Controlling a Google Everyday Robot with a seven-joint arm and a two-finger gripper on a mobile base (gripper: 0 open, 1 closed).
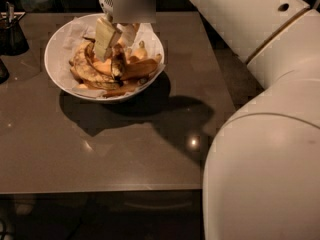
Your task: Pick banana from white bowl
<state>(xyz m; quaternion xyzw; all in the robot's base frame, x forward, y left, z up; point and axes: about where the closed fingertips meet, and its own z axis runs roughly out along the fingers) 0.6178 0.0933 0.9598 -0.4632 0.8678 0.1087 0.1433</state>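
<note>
The white bowl (pixel 54 70) stands at the far left of the table, lined with crumpled white paper (pixel 75 31). Several bananas lie in it. The banana (pixel 118 64), slim with black patches and a dark end, stands steeply in the middle of the pile. My gripper (pixel 118 40) reaches down into the bowl from above. One pale finger (pixel 105 41) is left of the banana's upper part and the other finger (pixel 129 34) is right of it. The fingers are not yet closed on the banana.
A wide brown-speckled banana (pixel 87 69) and cleaner yellow-orange bananas (pixel 140 68) lie around the one between the fingers. A dark holder (pixel 11 34) stands at the table's far left edge. My white arm (pixel 265 134) fills the right side, over the brown table (pixel 125 149).
</note>
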